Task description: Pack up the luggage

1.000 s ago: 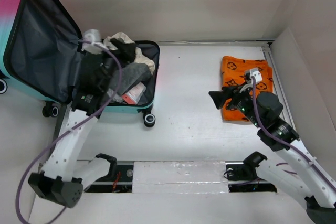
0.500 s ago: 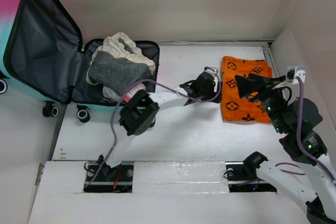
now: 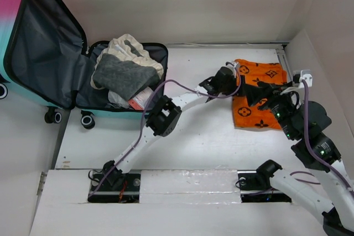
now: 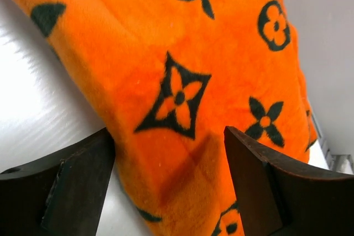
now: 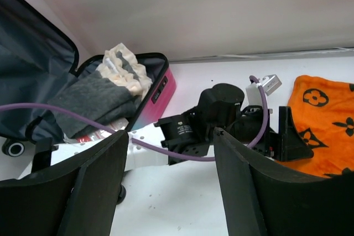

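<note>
The luggage (image 3: pixel 14 4) stands open at the far left, pink-to-teal shell, dark grey lid raised, its lower half heaped with a grey cloth (image 3: pixel 124 75) and a cream cloth (image 3: pixel 128 45). An orange towel (image 3: pixel 266 72) with black motifs lies flat at the right. My left arm stretches across the table; its left gripper (image 3: pixel 239 78) is open, and the fingers (image 4: pixel 77 186) straddle the towel (image 4: pixel 182 53) at its left edge. Just beside it, the right gripper (image 3: pixel 255 91) hovers open and empty (image 5: pixel 171 186), facing the left wrist (image 5: pixel 218 111) and the luggage (image 5: pixel 165 87).
A white side wall (image 3: pixel 326 48) rises just right of the towel. The left arm's elbow (image 3: pixel 163 119) hangs over the table by the luggage's near corner. Black wheels (image 3: pixel 87 120) stick out below the luggage. A red packet (image 3: pixel 139 99) shows under the grey cloth.
My left arm has left the luggage and swung right across the table to the orange towel's edge. The right gripper rose a little higher and still hovers over it.
</note>
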Tool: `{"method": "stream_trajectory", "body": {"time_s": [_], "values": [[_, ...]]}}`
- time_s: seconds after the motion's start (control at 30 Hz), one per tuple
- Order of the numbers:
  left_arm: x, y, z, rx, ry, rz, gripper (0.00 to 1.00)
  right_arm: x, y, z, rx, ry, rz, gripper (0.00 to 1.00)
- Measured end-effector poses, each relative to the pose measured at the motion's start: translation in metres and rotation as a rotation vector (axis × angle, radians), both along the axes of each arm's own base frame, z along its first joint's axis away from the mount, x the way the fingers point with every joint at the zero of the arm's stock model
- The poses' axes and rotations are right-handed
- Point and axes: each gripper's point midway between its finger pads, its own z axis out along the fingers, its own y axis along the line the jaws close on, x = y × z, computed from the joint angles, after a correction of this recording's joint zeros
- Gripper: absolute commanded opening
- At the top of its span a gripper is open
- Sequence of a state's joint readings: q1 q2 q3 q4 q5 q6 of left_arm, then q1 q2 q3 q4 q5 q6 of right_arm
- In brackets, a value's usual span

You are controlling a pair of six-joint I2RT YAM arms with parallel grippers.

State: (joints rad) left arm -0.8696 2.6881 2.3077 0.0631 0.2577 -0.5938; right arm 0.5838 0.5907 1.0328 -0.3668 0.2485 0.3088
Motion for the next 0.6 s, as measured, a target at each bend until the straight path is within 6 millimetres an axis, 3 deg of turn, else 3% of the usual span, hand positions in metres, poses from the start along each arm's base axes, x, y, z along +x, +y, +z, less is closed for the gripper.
{"method": "stream_trajectory", "body": {"time_s": [0.03, 0.1, 0.2, 0.27, 0.47, 0.6], "values": [[0.001, -0.001, 0.001, -0.012, 0.007, -0.005, 0.72, 0.000, 0.000, -0.001, -0.001, 0.002, 0.001, 0.69], [0.003, -0.005, 0.001, -0.038, 0.026, -0.014, 0.56, 0.001, 0.002, -0.003, -0.004, 0.006, 0.006, 0.69], [0.000, -0.007, -0.007, -0.058, 0.060, -0.029, 0.18, 0.001, 0.004, -0.004, -0.007, 0.009, 0.017, 0.69], [-0.002, -0.008, -0.015, -0.060, 0.083, -0.033, 0.00, 0.002, 0.006, -0.005, -0.009, 0.011, 0.024, 0.69], [0.001, 0.001, -0.019, -0.079, 0.092, -0.034, 0.00, -0.004, 0.008, -0.001, -0.002, -0.003, 0.052, 0.69], [0.010, 0.042, -0.008, -0.014, 0.101, -0.027, 0.00, -0.012, 0.005, 0.006, 0.015, -0.032, 0.063, 0.69]]}}
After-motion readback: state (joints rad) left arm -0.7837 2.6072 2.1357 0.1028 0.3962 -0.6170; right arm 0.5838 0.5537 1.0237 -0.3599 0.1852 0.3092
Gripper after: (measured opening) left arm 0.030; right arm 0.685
